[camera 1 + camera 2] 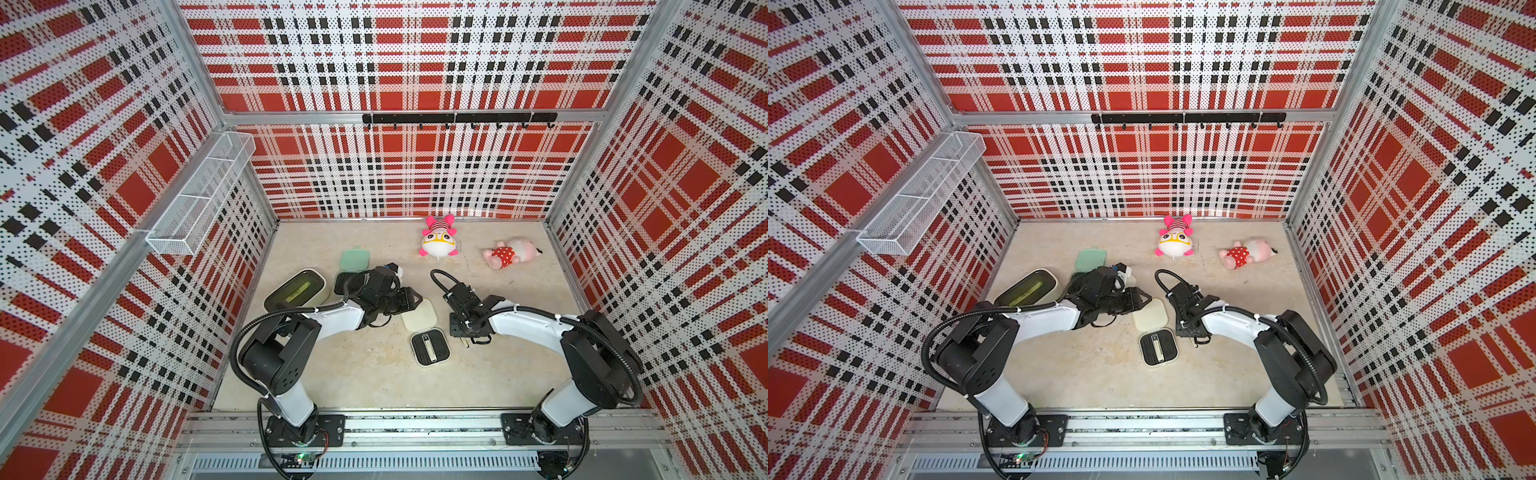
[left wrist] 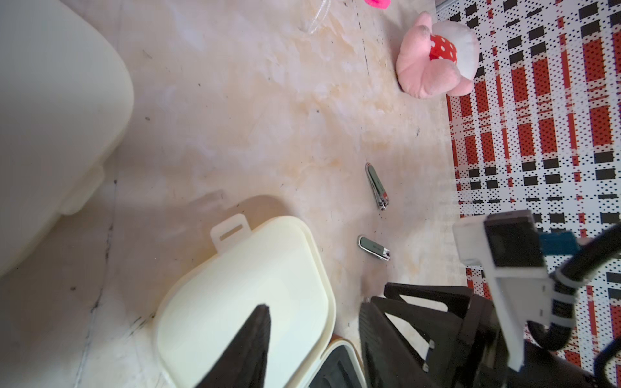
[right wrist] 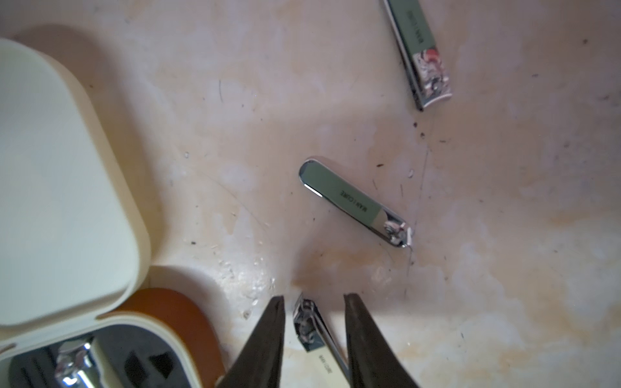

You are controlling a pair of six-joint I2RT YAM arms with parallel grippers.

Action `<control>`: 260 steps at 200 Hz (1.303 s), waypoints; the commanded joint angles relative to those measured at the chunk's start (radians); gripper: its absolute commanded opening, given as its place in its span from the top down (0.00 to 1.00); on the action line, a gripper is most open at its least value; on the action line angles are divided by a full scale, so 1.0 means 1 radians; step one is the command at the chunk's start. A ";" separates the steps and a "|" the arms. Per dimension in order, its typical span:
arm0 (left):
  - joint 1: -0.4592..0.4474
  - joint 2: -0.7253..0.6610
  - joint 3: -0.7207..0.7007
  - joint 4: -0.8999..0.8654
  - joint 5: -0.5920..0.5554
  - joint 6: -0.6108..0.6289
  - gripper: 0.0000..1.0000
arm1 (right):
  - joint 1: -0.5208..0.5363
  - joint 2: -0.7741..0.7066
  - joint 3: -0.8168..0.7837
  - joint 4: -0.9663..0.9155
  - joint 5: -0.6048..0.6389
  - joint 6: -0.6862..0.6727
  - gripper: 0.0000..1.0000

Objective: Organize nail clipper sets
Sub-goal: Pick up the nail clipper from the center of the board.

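R gripper hung low over the table, fingers apart w/ a silver clipper lying lengthwise between them. Daylight showed on at least one side of it, so no clamp. A second clipper lay flat just ahead of the fingertips, and a third clipper further off. Both were loose on the table and apart from each other.

L gripper had its fingers apart too. One finger was over the cream lid, the other past the lid's edge; couldn't tell if either touched it. That lid was folded open behind its base. The base's black insert held a seated clipper approx in the middle. This cream set sat mid-table, between the two arms.

The mint green case was open behind the L arm, its base mostly hidden by the arm. The cream bin stood just left of it. Two pink plush toys lay near the back wall, the goggle-eyed toy and the polka-dot toy, well apart from the sets
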 commanded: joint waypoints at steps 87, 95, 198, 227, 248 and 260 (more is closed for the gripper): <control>-0.010 0.026 -0.026 0.037 0.020 -0.002 0.52 | 0.001 0.035 0.012 0.006 -0.051 -0.019 0.79; -0.010 0.027 -0.028 0.037 0.020 -0.002 0.52 | 0.001 0.031 0.007 0.005 -0.055 -0.018 0.79; -0.010 0.045 -0.063 0.053 0.027 -0.002 0.53 | 0.007 -0.043 -0.011 0.030 -0.052 -0.012 0.90; -0.010 0.056 -0.075 0.053 0.021 -0.001 0.55 | 0.038 -0.073 0.023 0.030 -0.010 -0.025 0.93; -0.008 0.061 -0.080 0.047 0.012 -0.002 0.55 | 0.080 -0.083 0.040 0.059 0.011 -0.038 0.94; -0.007 0.065 -0.078 0.039 0.005 -0.002 0.55 | 0.115 -0.082 0.047 0.084 0.031 -0.044 0.94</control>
